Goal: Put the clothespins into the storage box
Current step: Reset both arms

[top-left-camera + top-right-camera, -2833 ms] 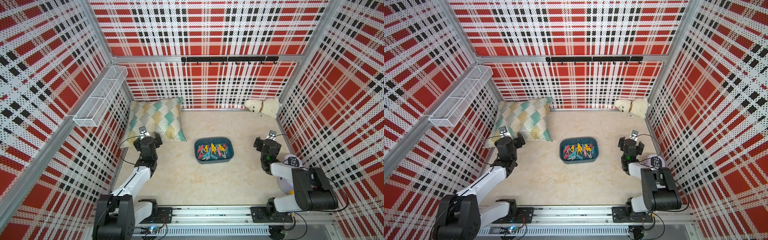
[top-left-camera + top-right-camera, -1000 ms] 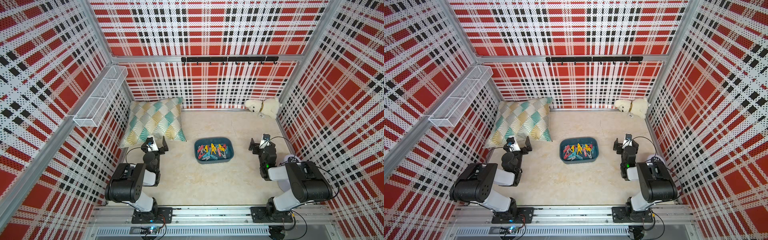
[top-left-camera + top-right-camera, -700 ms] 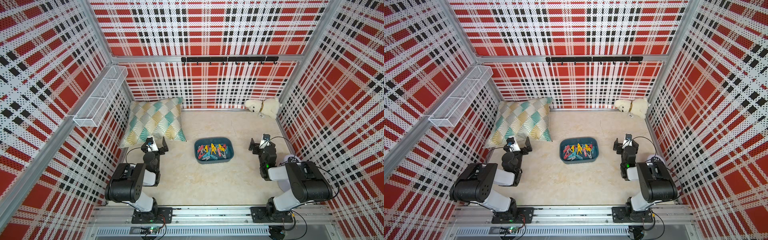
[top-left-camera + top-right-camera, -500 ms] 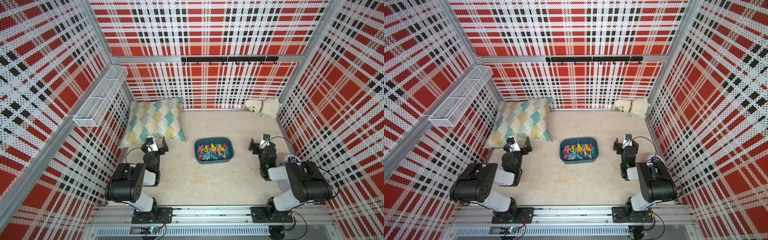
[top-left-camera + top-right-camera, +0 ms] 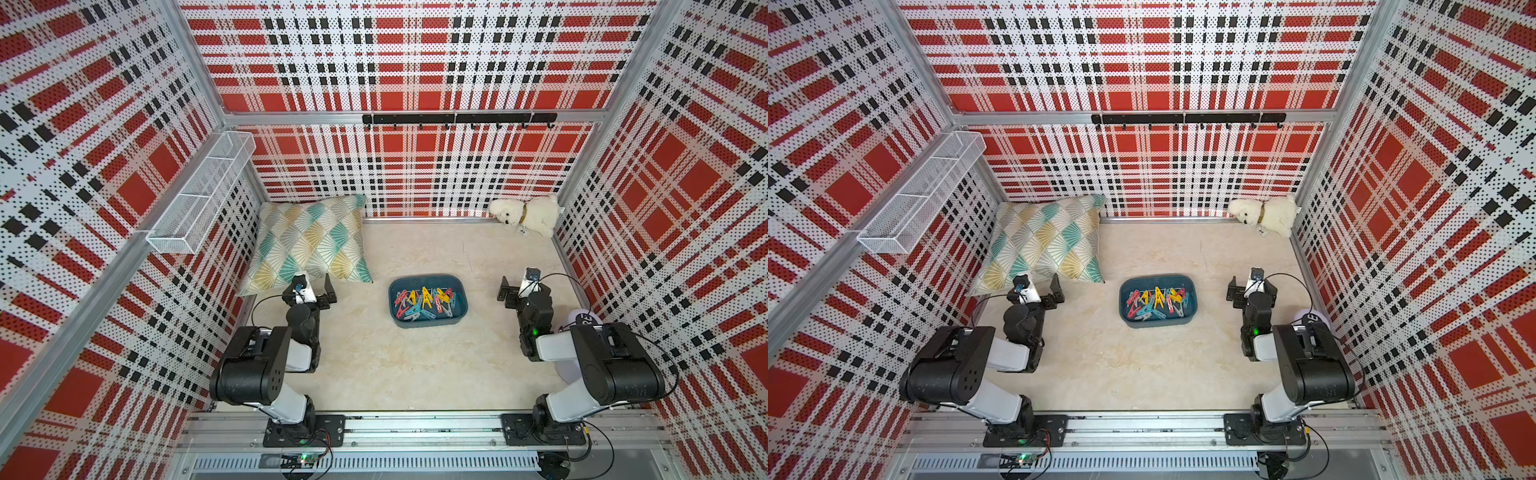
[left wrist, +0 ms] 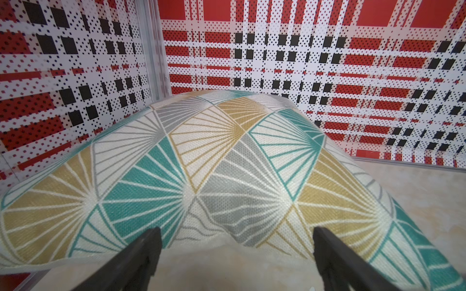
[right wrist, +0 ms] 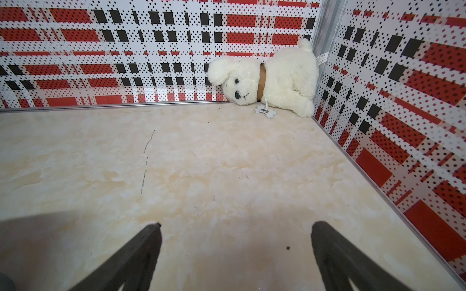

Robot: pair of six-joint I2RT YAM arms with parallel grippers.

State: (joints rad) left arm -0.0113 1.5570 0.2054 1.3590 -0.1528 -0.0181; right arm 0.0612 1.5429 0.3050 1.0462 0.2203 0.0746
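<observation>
The storage box (image 5: 432, 323) (image 5: 1158, 323), a shallow dark teal tray, sits mid-floor in both top views. Several red, yellow, teal and grey clothespins (image 5: 424, 303) (image 5: 1156, 304) lie heaped inside it. I see no clothespin on the floor around it. My left gripper (image 5: 309, 286) (image 5: 1038, 286) (image 6: 235, 230) rests low to the left of the box, open and empty, facing the pillow's near edge. My right gripper (image 5: 523, 286) (image 5: 1252, 286) (image 7: 235, 225) rests to the right of the box, open and empty over bare floor.
A patterned pillow (image 5: 309, 243) (image 6: 227, 163) leans in the back left corner. A white plush dog (image 5: 525, 214) (image 7: 272, 80) lies in the back right corner. A white wire basket (image 5: 203, 191) hangs on the left wall, a black hook rail (image 5: 457, 119) on the back wall.
Compared with the oldest frames, both arms have shifted a little. Over the last second nothing has moved.
</observation>
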